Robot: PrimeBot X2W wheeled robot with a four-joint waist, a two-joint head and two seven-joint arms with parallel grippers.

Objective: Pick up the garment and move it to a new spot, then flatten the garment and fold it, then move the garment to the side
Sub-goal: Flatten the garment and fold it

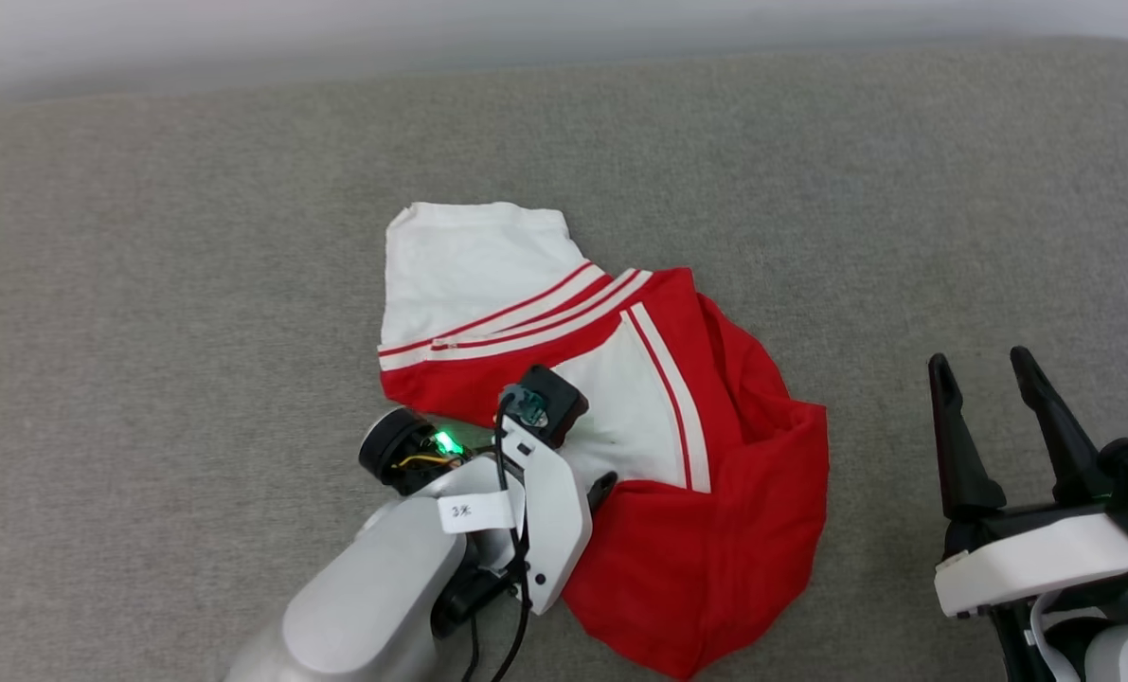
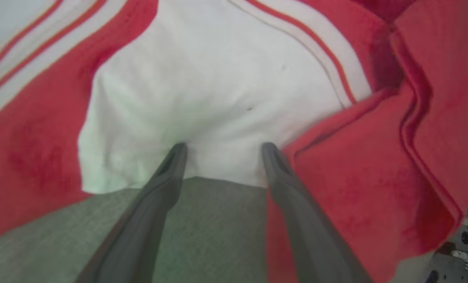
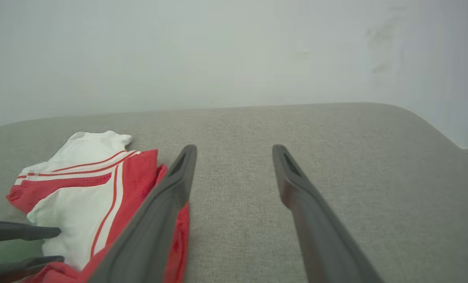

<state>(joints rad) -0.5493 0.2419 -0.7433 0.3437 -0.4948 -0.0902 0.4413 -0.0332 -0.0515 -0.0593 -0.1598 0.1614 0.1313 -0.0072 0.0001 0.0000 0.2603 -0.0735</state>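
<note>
The garment (image 1: 706,493) lies crumpled on the grey fabric surface (image 1: 194,284), red body toward me, white sleeves with red-and-white striped trim toward the far left. My left gripper (image 2: 224,151) is open, both fingertips resting against the near edge of a white sleeve (image 2: 218,86), with nothing pinched between them. In the head view its pale wrist (image 1: 535,474) covers the garment's near-left edge. My right gripper (image 1: 985,374) stands open and empty to the right of the garment, apart from it. In the right wrist view the garment (image 3: 84,188) lies left of that gripper (image 3: 234,151).
The grey surface stretches wide on all sides of the garment and ends at a pale wall (image 3: 234,51) at the back. Its right end curves off as a rounded corner (image 3: 434,122). My left fingers (image 3: 21,232) enter the right wrist view from the left.
</note>
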